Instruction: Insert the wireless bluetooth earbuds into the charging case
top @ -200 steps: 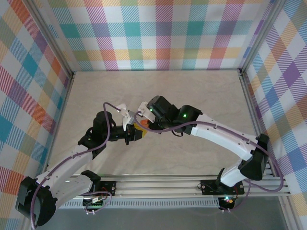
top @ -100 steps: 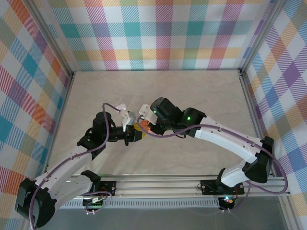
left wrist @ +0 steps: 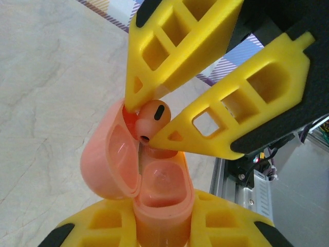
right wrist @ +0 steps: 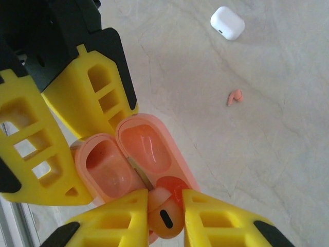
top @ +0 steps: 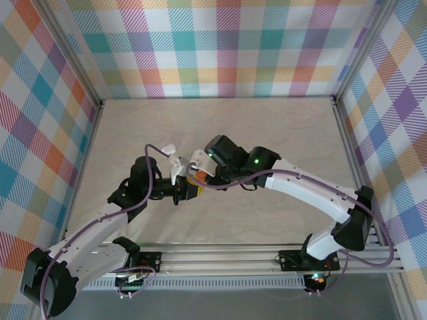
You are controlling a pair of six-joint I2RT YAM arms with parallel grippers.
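My left gripper is shut on the orange charging case, gripping its lower body; the lid hangs open to the left. My right gripper is shut on an orange earbud and holds it at the far socket of the case. In the left wrist view the earbud sits pinched between the right fingertips, touching the case rim. The near socket shows bare. From above, both grippers meet over the middle of the table.
A second orange earbud lies loose on the beige table. A shut white case rests beyond it. Metal frame rails and plaid walls ring the table.
The right arm swung slightly right, then came back to the case with the earbud. The left arm has held the case still.
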